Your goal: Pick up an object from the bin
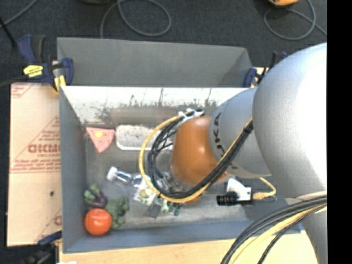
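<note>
My gripper [162,202] is low in the bin's front middle, mostly hidden under the arm's orange cover. Right beside it on the left lies a small yellow-white thing [144,194], and a clear little bottle [121,176] lies just beyond that. A small green piece [174,209] shows at the gripper's lower edge; whether it is held is hidden. Further left sits a green leafy toy [117,208].
A red tomato [98,221] and a purple-green bunch [95,195] lie in the front left corner. A pink wedge [100,138] and a speckled grey-white block [132,137] rest near the back wall. The arm and its cables cover the bin's right half.
</note>
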